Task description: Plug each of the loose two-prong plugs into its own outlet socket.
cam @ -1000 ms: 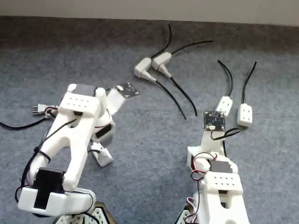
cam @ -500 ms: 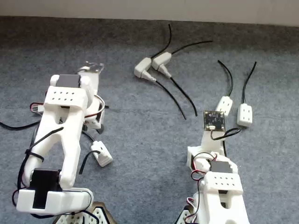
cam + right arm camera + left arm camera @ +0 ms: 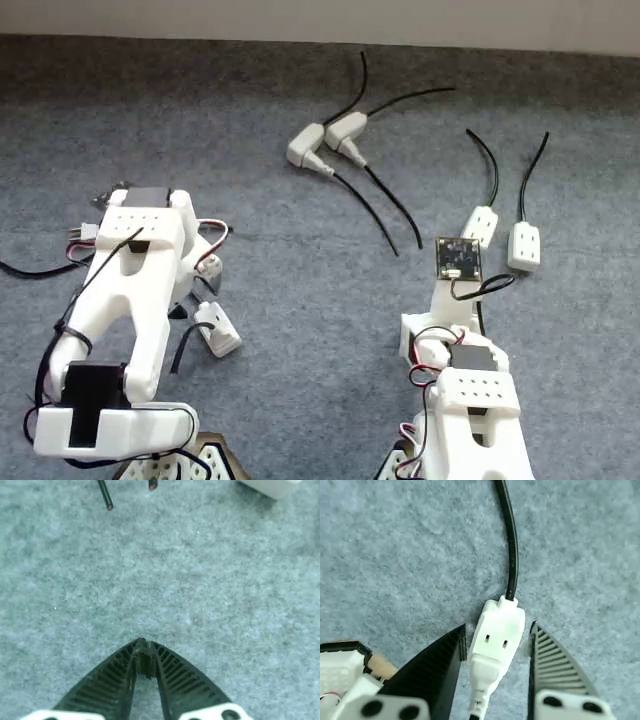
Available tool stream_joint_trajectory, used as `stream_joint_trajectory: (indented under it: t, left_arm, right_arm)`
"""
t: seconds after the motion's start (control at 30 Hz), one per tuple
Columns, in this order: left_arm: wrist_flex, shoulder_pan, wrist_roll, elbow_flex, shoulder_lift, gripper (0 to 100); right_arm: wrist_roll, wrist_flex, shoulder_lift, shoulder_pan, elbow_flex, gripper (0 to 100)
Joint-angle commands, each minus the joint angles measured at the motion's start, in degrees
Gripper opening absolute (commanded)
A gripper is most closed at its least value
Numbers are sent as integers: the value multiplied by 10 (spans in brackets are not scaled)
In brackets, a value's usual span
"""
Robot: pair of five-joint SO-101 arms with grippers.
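Note:
In the left wrist view a white outlet socket [image 3: 497, 632] with two slots lies on the grey carpet, its black cord [image 3: 510, 540] running away from me. My left gripper [image 3: 498, 626] is open, one finger on each side of that socket, close but not squeezing. From above, my left arm [image 3: 140, 270] is bent over this spot and hides the gripper. The same white socket [image 3: 216, 330] lies beside the arm, and a plug's prongs [image 3: 80, 235] stick out on its other side. Two white plugs [image 3: 322, 142] lie at the back centre. My right gripper [image 3: 145, 650] is shut over bare carpet.
Two more white sockets [image 3: 503, 236] with black cords lie at the right, just beyond my right arm [image 3: 465, 390]. Black cord ends [image 3: 106, 500] and a socket corner [image 3: 270, 485] lie ahead of the right gripper. Open carpet spans the middle between the arms.
My left arm has turned its wrist about a quarter turn and stayed low over the carpet. The socket beside it stayed put. My right arm has not moved.

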Motion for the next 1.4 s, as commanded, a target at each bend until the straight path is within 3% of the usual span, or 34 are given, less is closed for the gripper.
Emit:
stream_joint_trajectory:
  t: [0.0, 0.3, 0.57, 0.77, 0.9, 1.0, 1.23, 1.37]
  left_arm:
    - [-18, 40, 11, 12, -3, 216]
    - [-32, 99, 9, 101, -2, 220]
    - [-157, 96, 9, 169, -2, 216]
    - [-159, 96, 8, 172, -2, 50]
    - [-159, 95, 8, 163, -8, 46]
    - [-149, 95, 2, 117, -8, 46]
    - [-16, 83, -160, -142, -8, 46]
    - [9, 85, -236, -291, -2, 46]
  right_arm:
    - [-1, -10, -7, 4, -2, 8]
    - [-1, -9, -7, 4, -2, 8]
    - [-1, -9, -7, 4, -2, 8]
    - [-1, -9, -7, 4, -2, 8]
    - [-1, -9, -7, 5, -2, 8]
    - [-1, -9, -7, 5, -2, 8]
    - [-1, -9, -7, 6, -2, 8]
    - [-1, -9, -7, 6, -2, 8]
